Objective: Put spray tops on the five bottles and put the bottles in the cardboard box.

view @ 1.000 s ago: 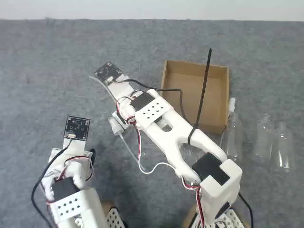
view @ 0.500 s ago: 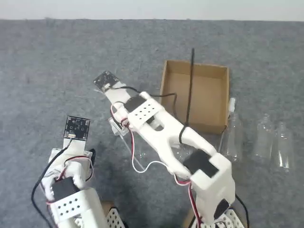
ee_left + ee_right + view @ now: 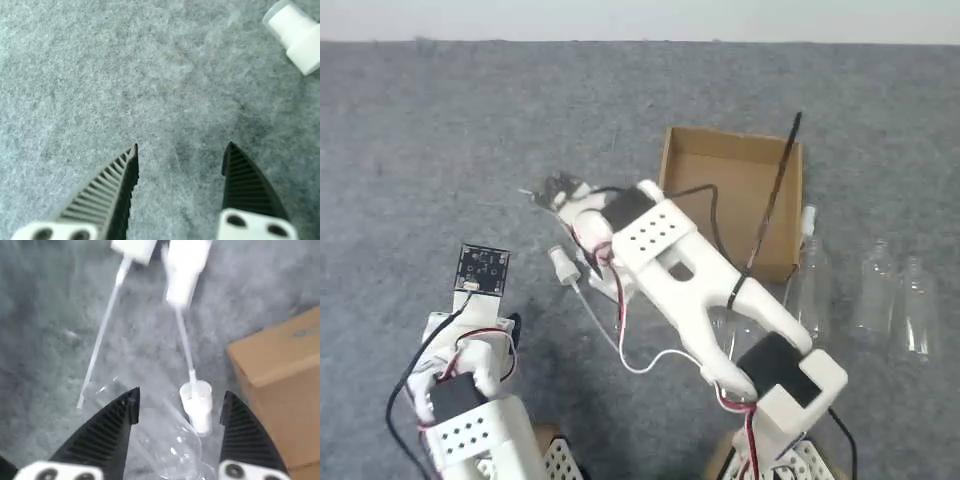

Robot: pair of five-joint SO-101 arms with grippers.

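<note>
My right gripper (image 3: 181, 392) is open over a clear bottle (image 3: 172, 442) lying on the grey carpet, a white spray top beside it, between the fingertips. Two white spray tops (image 3: 132, 246) (image 3: 184, 270) lie beyond it. The thin tube of one ends right at the near spray top. The cardboard box (image 3: 280, 385) (image 3: 730, 195) is off to one side. My left gripper (image 3: 181, 146) is open over bare carpet, with a spray top (image 3: 295, 30) farther off. In the high view, a spray top (image 3: 563, 264) lies left of the right arm (image 3: 670, 255).
Three clear bottles stand right of the box: one (image 3: 810, 280) wearing a spray top, and two bare ones (image 3: 875, 285) (image 3: 918, 305). The right arm's black cable (image 3: 775, 200) arcs over the box. The left arm (image 3: 470, 390) sits at the near left. Open carpet lies to the far left.
The right arm's wrist has drawn back from the far side and tilted down, and its black cable has swung right. The left arm has not moved.
</note>
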